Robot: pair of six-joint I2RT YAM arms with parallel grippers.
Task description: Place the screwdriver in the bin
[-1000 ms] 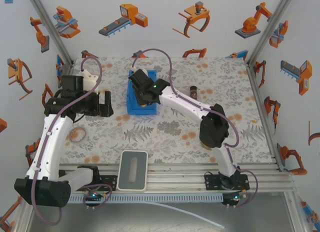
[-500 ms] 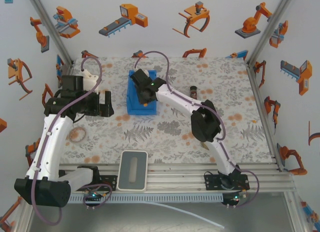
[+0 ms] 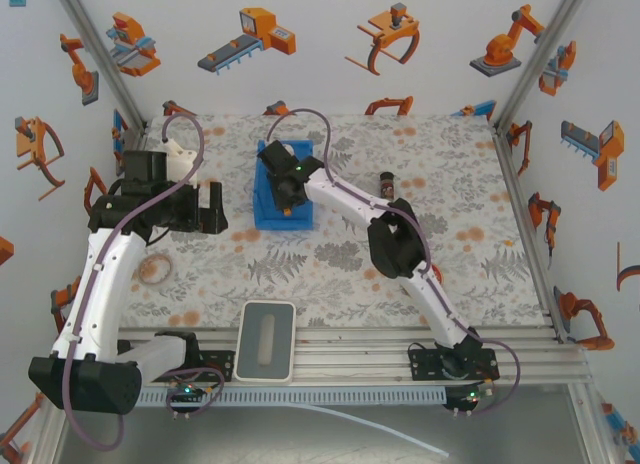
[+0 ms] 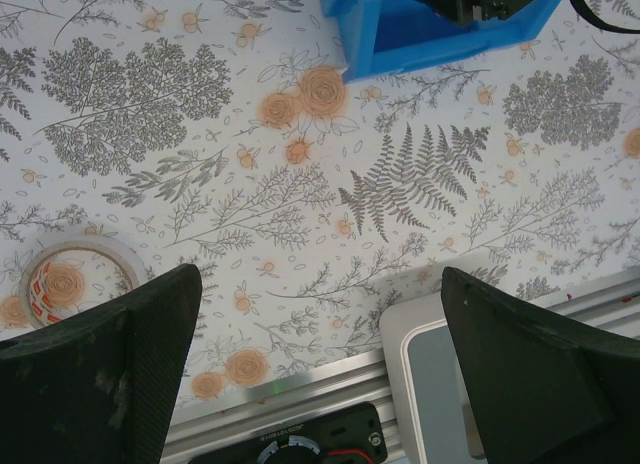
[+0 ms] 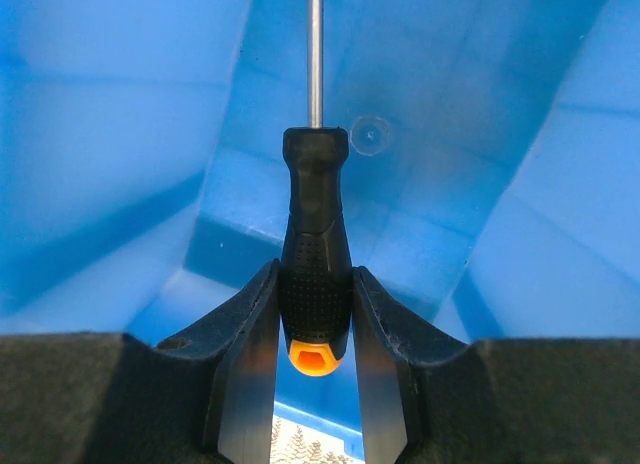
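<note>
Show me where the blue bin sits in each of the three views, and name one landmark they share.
Top external: bin at upper centre, under the right arm's end.
Left wrist: bin at the top edge, right of centre.
Right wrist: bin walls surround the held screwdriver.
Shared landmark: the right arm's fingers pointing into the bin.

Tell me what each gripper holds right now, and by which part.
Right gripper clamps the slim black-handled, orange-ended screwdriver by its handle; left gripper holds nothing.

Looks down on the bin (image 3: 263, 212) from high overhead, from above the table off to one side (left wrist), from close inside it (right wrist).
</note>
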